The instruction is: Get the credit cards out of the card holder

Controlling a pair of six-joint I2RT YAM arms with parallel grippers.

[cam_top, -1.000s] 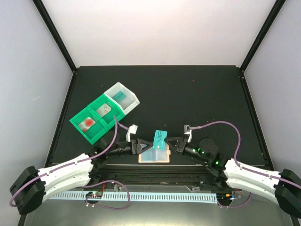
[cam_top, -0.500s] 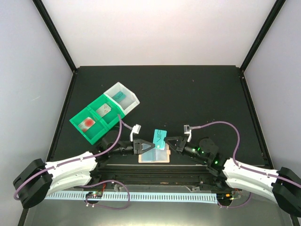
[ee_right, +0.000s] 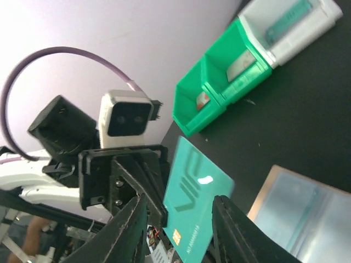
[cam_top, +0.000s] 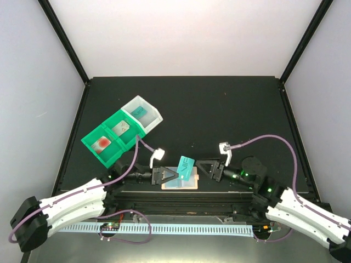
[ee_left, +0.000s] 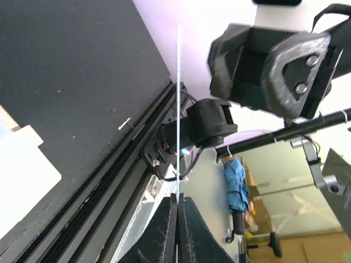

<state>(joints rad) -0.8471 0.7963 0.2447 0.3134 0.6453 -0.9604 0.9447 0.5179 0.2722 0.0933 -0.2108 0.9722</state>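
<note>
A teal credit card (cam_top: 185, 166) hangs tilted over the card holder (cam_top: 180, 184), a peach-rimmed folder with pale blue panels lying at the table's near edge. My left gripper (cam_top: 174, 174) is shut on the card's left edge. In the left wrist view the card (ee_left: 178, 109) shows edge-on as a thin line rising from the shut left gripper (ee_left: 179, 200). My right gripper (cam_top: 201, 166) stands open just right of the card. In the right wrist view the right gripper (ee_right: 180, 204) has its fingers spread either side of the card (ee_right: 194, 192), not pinching it.
A green bin (cam_top: 96, 154) at the left holds a card with a red blotch (cam_top: 102, 143) and a pale card (cam_top: 120, 127). The white bin (cam_top: 156, 116) joined to it holds a teal card (cam_top: 139, 111). The table's front rail runs just below the card holder.
My left gripper has shut on the teal card. The right gripper has opened off it and drawn back to the right. The card sits slightly lower.
</note>
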